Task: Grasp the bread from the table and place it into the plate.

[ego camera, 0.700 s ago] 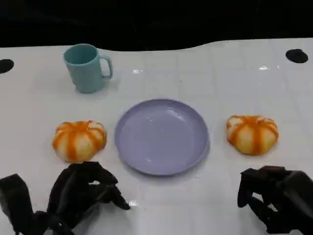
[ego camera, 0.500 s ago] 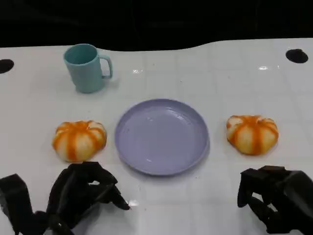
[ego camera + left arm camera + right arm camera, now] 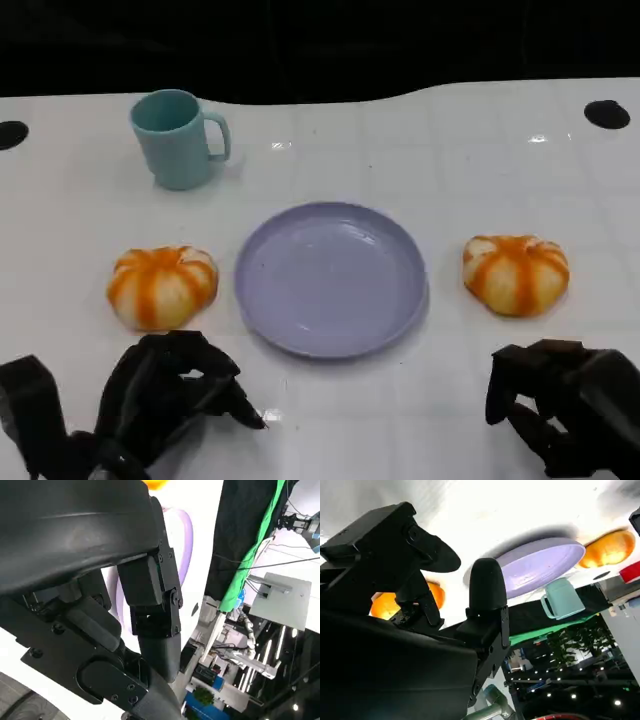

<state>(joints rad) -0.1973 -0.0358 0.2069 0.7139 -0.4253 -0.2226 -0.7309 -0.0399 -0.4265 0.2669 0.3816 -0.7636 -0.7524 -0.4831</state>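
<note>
Two round orange-striped breads lie on the white table, the left bread [image 3: 162,287] and the right bread [image 3: 515,273]. The empty lilac plate [image 3: 332,278] sits between them. My left hand [image 3: 170,395] hovers just in front of the left bread, its fingers loosely curved and holding nothing. Also empty, my right hand [image 3: 560,402] is in front of the right bread. The right wrist view shows the plate [image 3: 540,565], the left bread [image 3: 607,550] beyond it, and the right bread [image 3: 385,605] partly hidden behind my fingers. The plate's rim [image 3: 185,535] appears in the left wrist view.
A teal mug [image 3: 178,138] stands at the back left, handle to the right; it also appears in the right wrist view as the mug [image 3: 562,597]. Two dark holes [image 3: 607,113] mark the table's far corners. The table's far edge meets a black background.
</note>
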